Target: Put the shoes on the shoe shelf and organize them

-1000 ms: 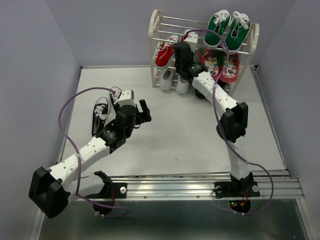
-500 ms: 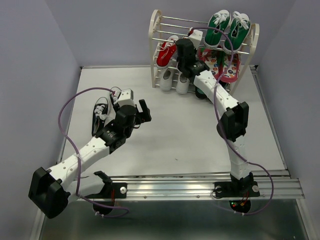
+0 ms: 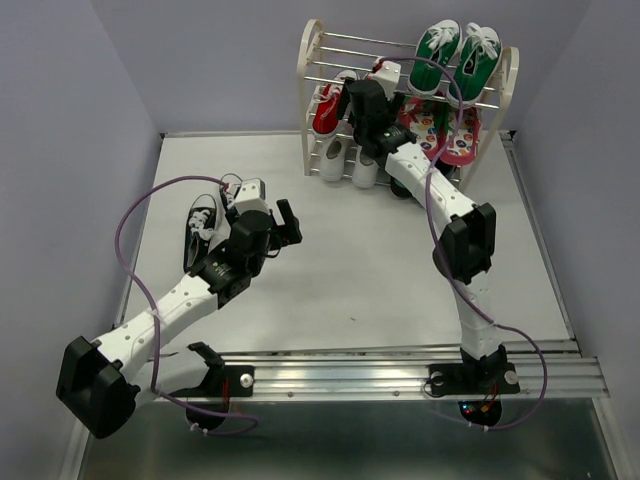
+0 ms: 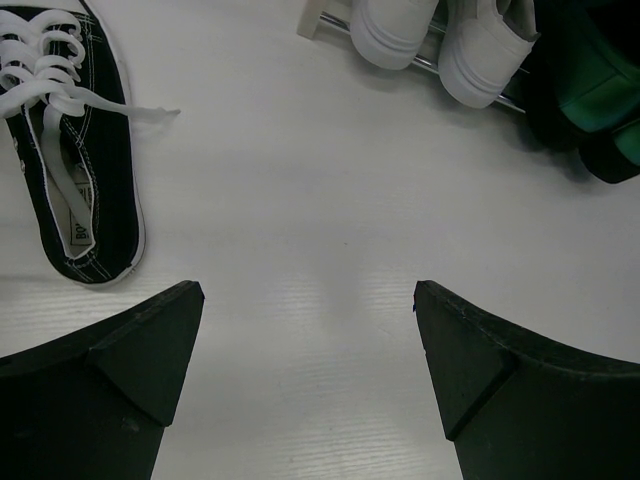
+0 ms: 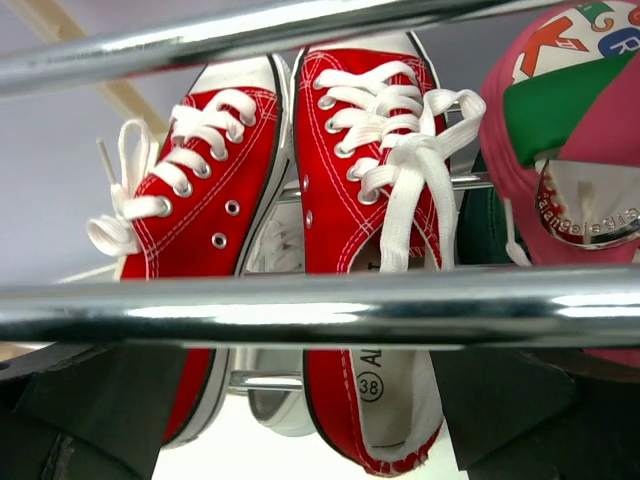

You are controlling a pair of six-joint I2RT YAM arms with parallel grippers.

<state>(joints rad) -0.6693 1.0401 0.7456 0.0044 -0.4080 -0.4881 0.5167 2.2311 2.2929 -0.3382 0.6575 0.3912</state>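
The cream shoe shelf [image 3: 306, 62] stands at the back of the table. Two red sneakers [image 5: 215, 190] [image 5: 360, 180] lie side by side on the rods of an upper tier, toes away from me. My right gripper [image 5: 300, 405] is open at their heels, its fingers [image 5: 500, 420] wide on either side of them and gripping nothing. White sneakers [image 4: 400, 30] sit at the shelf's foot. A black sneaker [image 4: 70, 180] lies on the table, left of my open, empty left gripper [image 4: 305, 300]. From above, the right gripper [image 3: 360, 98] reaches into the shelf beside a red sneaker [image 3: 326, 112].
Green sneakers [image 3: 455, 55] fill the top tier's right side and pink patterned shoes [image 3: 440, 125] the tier below. Dark green boots [image 4: 590, 100] stand right of the white pair. A shelf rod [image 5: 320, 305] crosses just above my right fingers.
The right gripper has gone from shut to open, letting go of the red sneaker on the shelf rods. The left arm has not moved.
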